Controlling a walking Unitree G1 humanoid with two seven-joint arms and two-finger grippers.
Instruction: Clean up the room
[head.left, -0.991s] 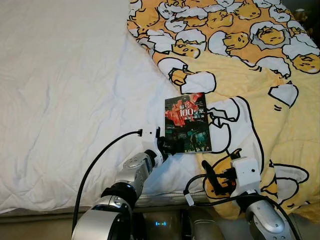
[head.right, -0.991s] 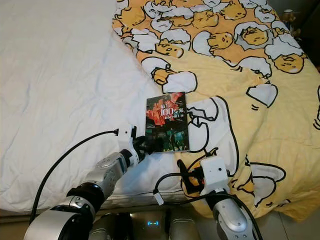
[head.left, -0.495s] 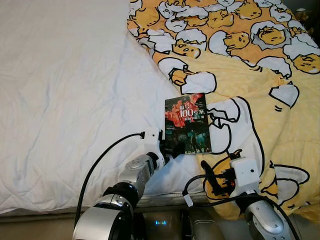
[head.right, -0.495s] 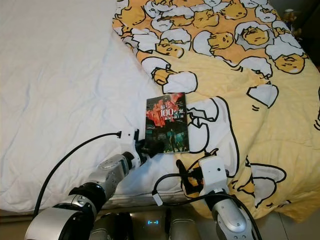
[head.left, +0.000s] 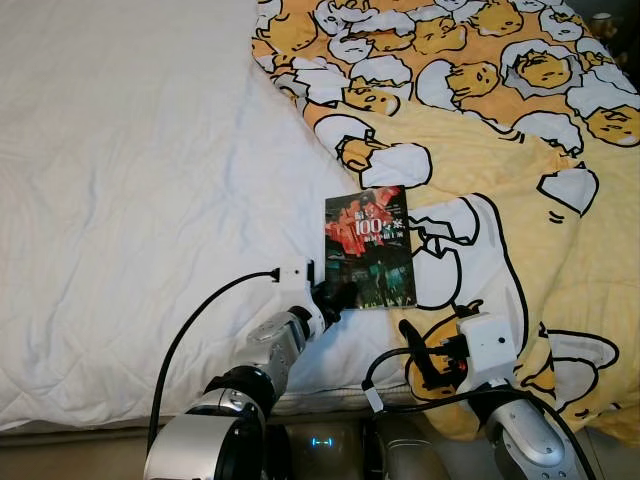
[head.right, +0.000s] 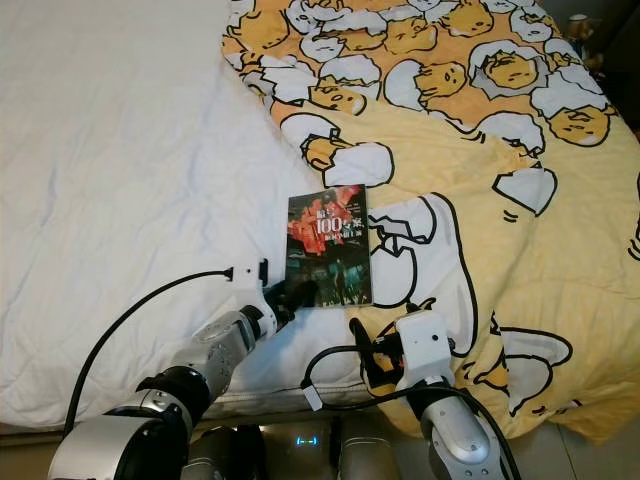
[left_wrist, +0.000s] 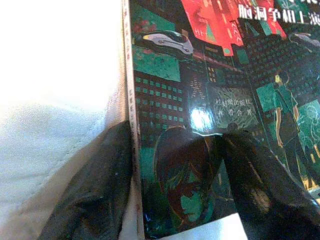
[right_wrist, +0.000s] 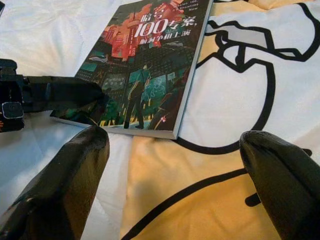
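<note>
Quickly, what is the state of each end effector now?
Left end effector: partly open, astride the near corner of the book.
Right end effector: open, holding nothing.

Even indoor light keeps both head views sharp, the white sheet (head.left: 130, 180) bright toward ten o'clock. Up close, the sheet blows out, glare dots the glossy book (left_wrist: 200, 120), and foreground fingers (right_wrist: 65, 175) blur.

white quilted mattress (head.left: 130, 180), yellow cartoon duvet (head.left: 520, 170)
</note>
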